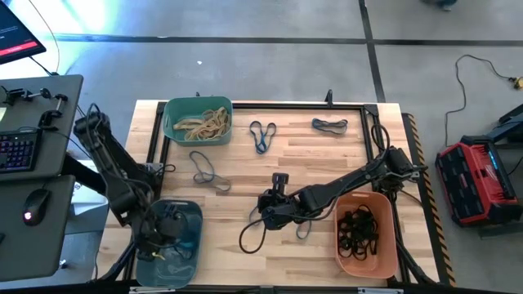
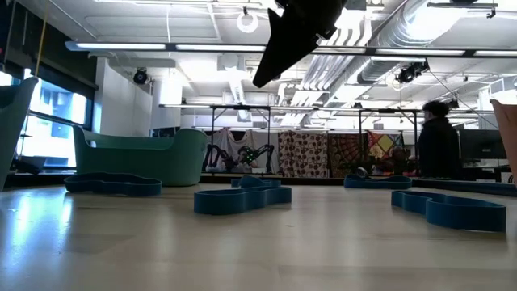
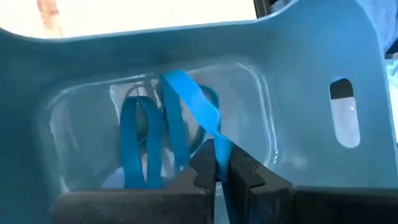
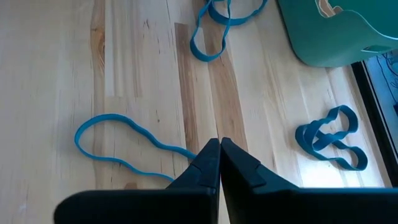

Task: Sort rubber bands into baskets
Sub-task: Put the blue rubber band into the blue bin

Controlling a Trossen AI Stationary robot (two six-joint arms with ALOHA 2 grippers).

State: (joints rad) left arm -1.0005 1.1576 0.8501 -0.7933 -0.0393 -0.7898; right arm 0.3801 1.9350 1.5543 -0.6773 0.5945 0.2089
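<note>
Room is tightest at your left gripper [image 3: 216,168], which hangs inside the grey-blue basket [image 1: 189,214] at the table's near left corner, its fingers pinched on a flat blue band [image 3: 194,107] while more blue loops lie on the smooth plastic floor below. Your right gripper [image 4: 219,163] sits over open wood near the table's middle, fingers pressed together on nothing, well above a thin blue loop [image 4: 118,144] lying across the planks. The teal basket [image 1: 173,114] of tan bands stands at the far left edge, the orange basket [image 1: 384,245] of black bands near right. Loose bands [image 1: 262,134] lie scattered between, well apart.
</note>
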